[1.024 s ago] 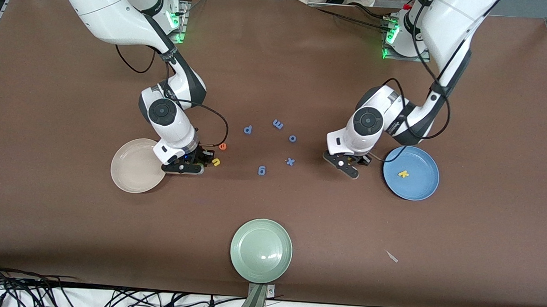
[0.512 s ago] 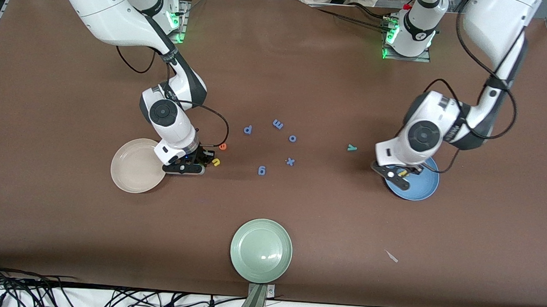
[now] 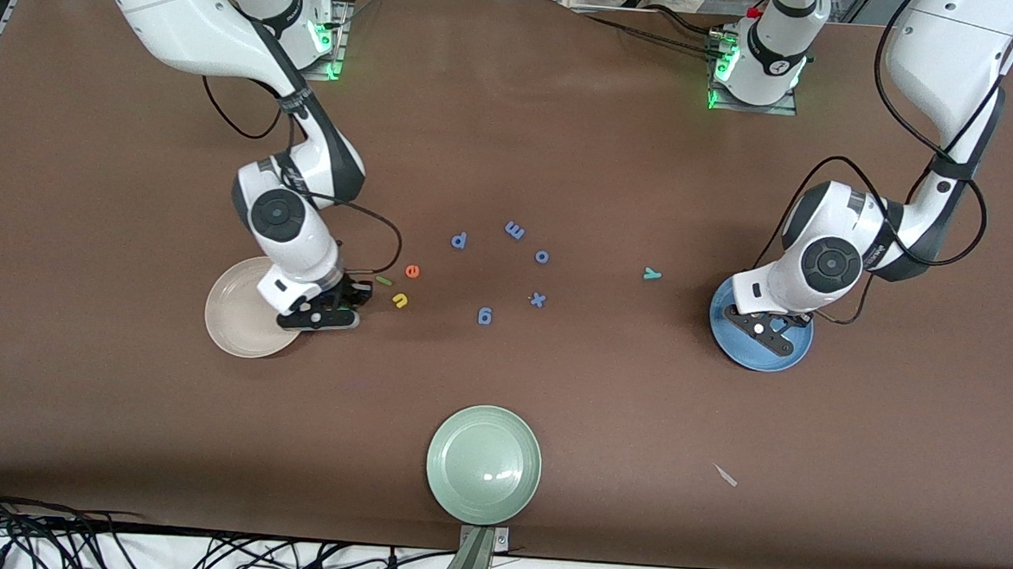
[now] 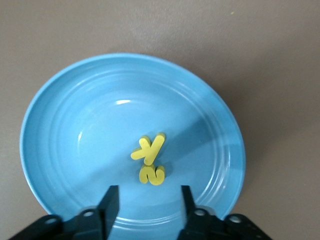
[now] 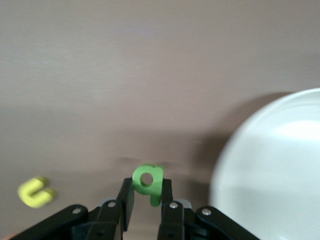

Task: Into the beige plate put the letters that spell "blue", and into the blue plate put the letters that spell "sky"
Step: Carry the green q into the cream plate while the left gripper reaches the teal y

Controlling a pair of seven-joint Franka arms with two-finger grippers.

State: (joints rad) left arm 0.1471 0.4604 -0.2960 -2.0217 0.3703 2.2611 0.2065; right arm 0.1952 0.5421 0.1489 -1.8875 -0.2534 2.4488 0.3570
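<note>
At the right arm's end of the table, the beige plate (image 3: pixel 236 314) is empty. The right gripper (image 3: pixel 318 314) hangs low at its rim, on the side toward the letters. In the right wrist view its jaws are narrow and pinch the b (image 5: pixel 148 182) flat, across its width. That grip seems meant to let the b drop flat once it is over the plate. The l (image 3: pixel 384 280), the e (image 3: pixel 413 271) and the u (image 3: pixel 400 300) lie on the table just beside the gripper, toward the middle.

The blue letters (image 3: pixel 514 230) are scattered mid-table, and they are not part of either word. The green plate (image 3: pixel 484 464) sits nearest the camera. The y (image 3: pixel 652 274) lies alone on the table, near the blue plate (image 3: pixel 729 344).

The left gripper (image 3: pixel 760 328) hovers over that plate with its jaws apart and nothing between them. The k (image 4: pixel 150 148) and the s (image 4: pixel 152 174) lie touching in the plate's well, so the s looks freshly released.

A second ago the right gripper was down at the table beside the u. It has since shifted toward the beige plate, and the l now shows. The left gripper was then over the table near where the y lies, and the blue plate held only the k. That gripper has since crossed over the plate and parted its jaws.
</note>
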